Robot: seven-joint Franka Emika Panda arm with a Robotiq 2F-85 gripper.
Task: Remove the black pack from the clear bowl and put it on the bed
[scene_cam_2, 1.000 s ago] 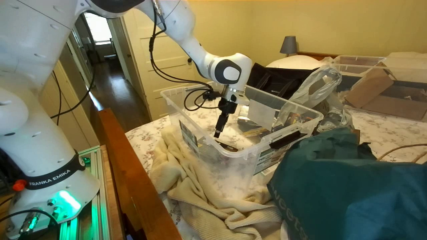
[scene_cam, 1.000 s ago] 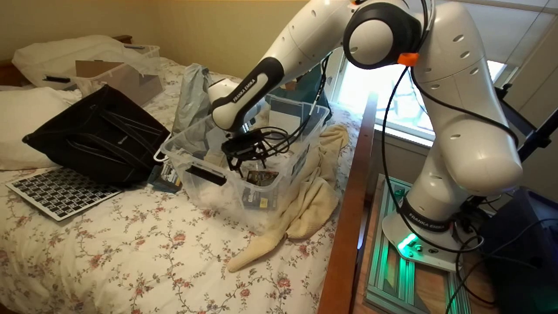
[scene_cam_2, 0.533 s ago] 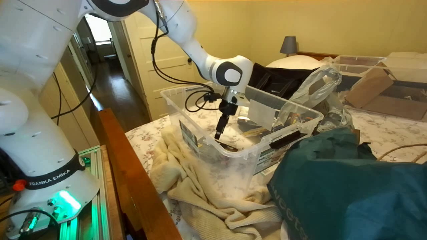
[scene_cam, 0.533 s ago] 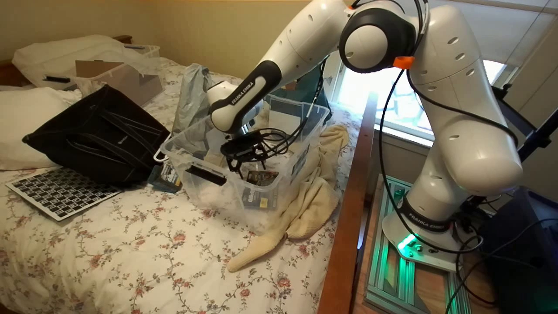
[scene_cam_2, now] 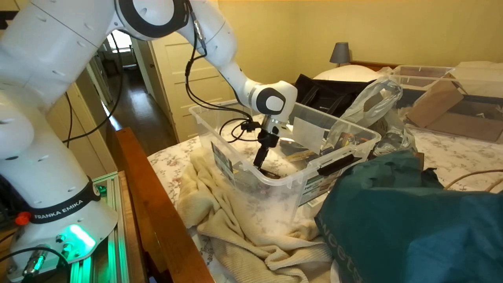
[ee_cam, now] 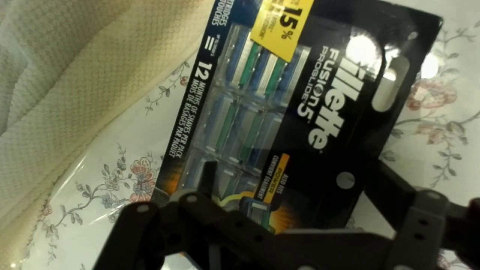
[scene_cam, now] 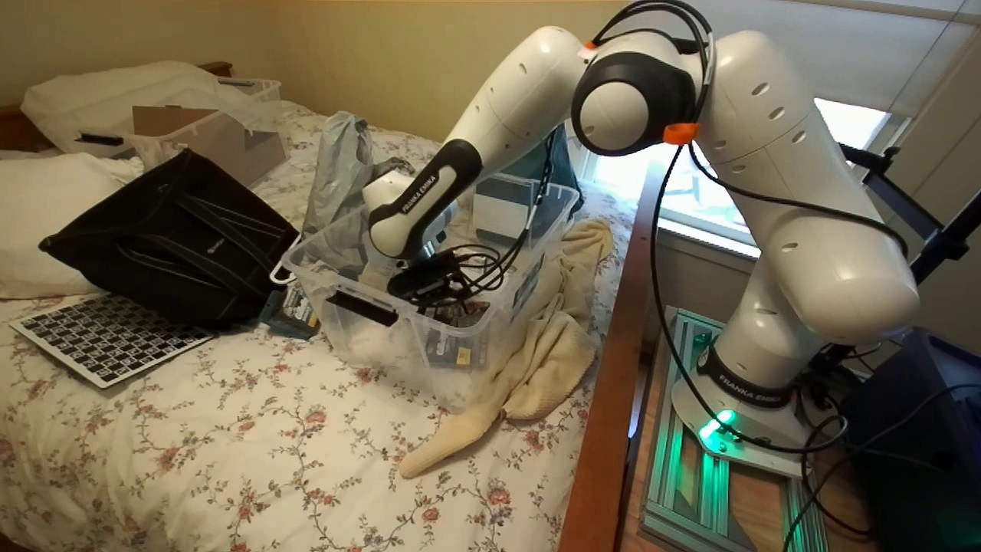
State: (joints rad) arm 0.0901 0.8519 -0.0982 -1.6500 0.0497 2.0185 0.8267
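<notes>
The gripper (ee_cam: 292, 168) was down inside the clear bowl (scene_cam_2: 277, 202) on the bed (scene_cam: 306, 445), its fingers well parted. In the wrist view one finger crossed the face of the black pack (ee_cam: 292, 108) and the other stood at its edge; whether either touched could not be told. The pack lay in the bowl, its upper-left corner cut off, its lower end hidden behind the gripper. Its long axis probably ran top to bottom there, leaning right at the top, slotted edge to the right. Glare covered part of "Gillette"; "FUSION5 PROGLIDE", "15%" and "12 MONTHS OF SHAVES PER PACK" were legible. In an exterior view the bowl's label (scene_cam_2: 314, 190) was too blurred to read.
</notes>
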